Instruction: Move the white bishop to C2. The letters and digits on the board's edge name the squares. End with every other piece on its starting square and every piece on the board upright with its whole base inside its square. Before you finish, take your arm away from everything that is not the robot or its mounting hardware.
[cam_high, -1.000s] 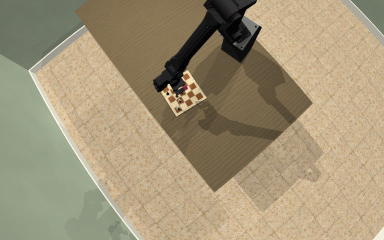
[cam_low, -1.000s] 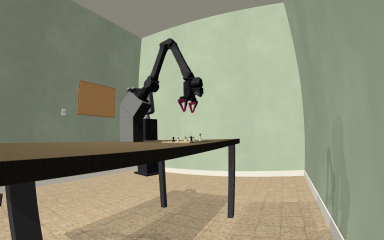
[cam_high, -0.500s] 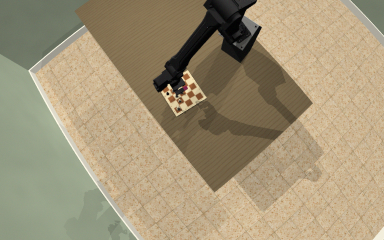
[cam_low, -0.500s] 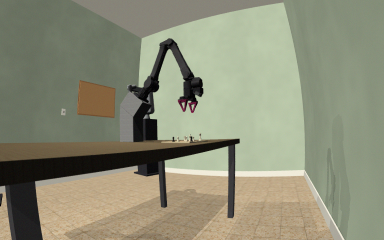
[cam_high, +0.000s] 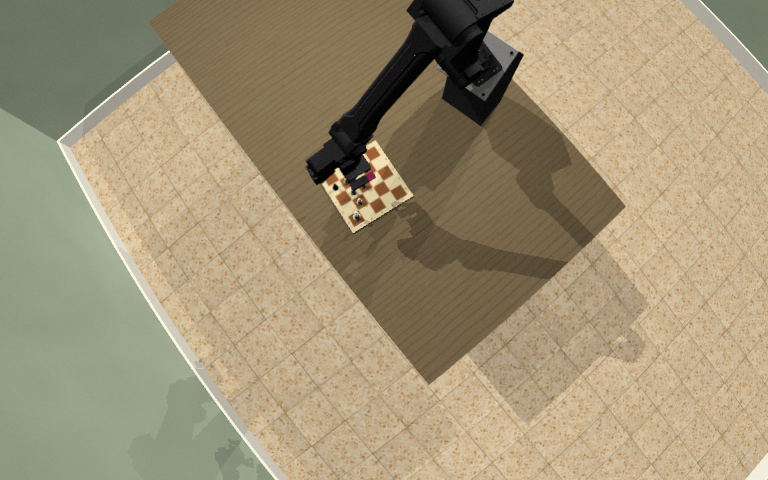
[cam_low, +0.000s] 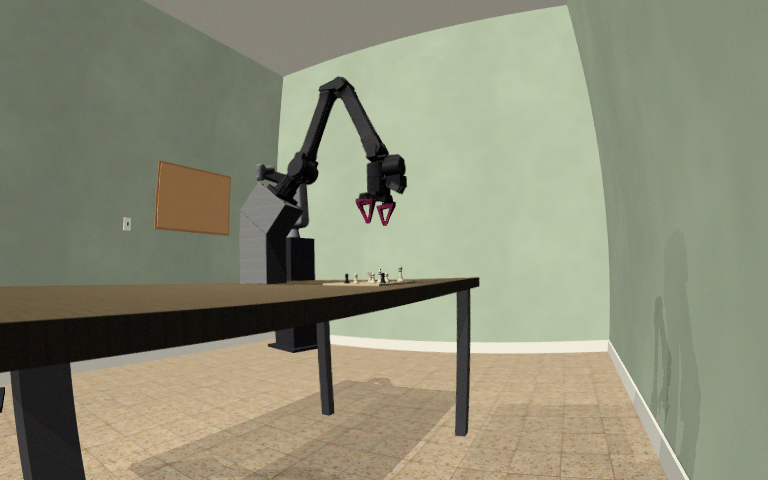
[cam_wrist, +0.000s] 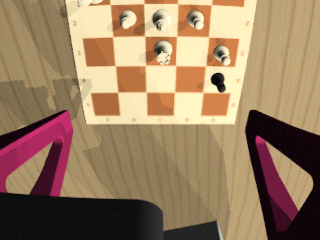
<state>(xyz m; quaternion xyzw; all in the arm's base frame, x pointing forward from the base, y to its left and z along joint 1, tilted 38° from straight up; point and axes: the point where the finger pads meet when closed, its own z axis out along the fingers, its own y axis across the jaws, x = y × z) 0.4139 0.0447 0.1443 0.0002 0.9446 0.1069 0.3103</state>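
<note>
A long wooden table (cam_low: 169, 308) carries a small chessboard (cam_wrist: 250, 0) near its far end. The black arm (cam_low: 339, 113) arches above it, its gripper (cam_low: 376, 213) hanging well over the pieces, magenta fingers spread fully apart and holding nothing. Several white pieces stand on the board; which one is the white bishop cannot be told.
</note>
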